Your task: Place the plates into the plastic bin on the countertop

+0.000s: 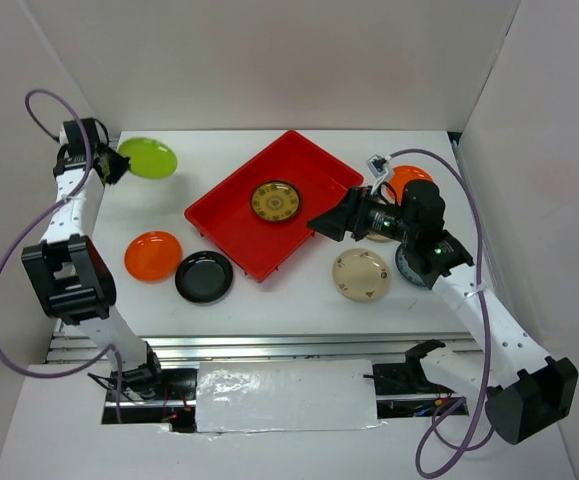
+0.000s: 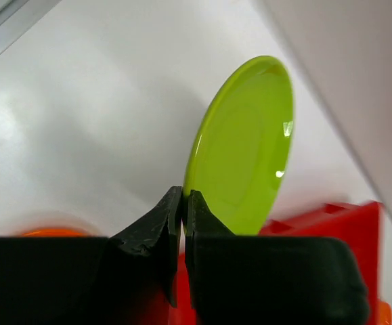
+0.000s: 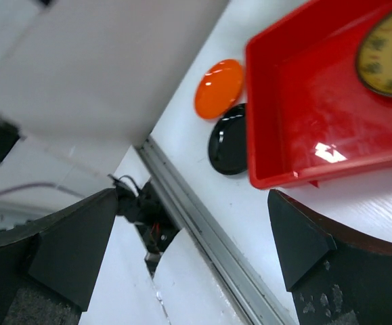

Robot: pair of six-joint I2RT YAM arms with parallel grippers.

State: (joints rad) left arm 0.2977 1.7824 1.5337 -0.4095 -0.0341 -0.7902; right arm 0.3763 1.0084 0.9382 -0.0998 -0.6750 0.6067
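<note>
Pressed together right at the lens of the left wrist camera, the 2 black fingers of the left gripper (image 2: 183, 203) are nearly shut, pinching the thin rim of the lime green plate (image 2: 243, 149). That plate is held above the far left corner of the countertop (image 1: 269, 300), close to the left wall and well apart from the red plastic bin (image 1: 309, 175). It has cleared the surface.

1 brown plate with a gold pattern (image 1: 275, 201) already lies in the bin. An orange plate (image 1: 153, 255) and a black plate (image 1: 204, 277) touch each other near the bin's left side, and a beige plate (image 1: 361, 273) lies to its near right. The right gripper (image 1: 316, 227) hangs with jaws spread wide and nothing between them, just at the bin's near right edge.

My worry is the grip: only a narrow bite on 1 edge, so the glossy plate could pivot or slide out during the carry. A low swing could catch the plate's free edge on the bin's raised rim. Dropping it onto the brown plate could leave it tilted. The right arm also stands close to the drop zone, so the 2 arms may crowd each other.
</note>
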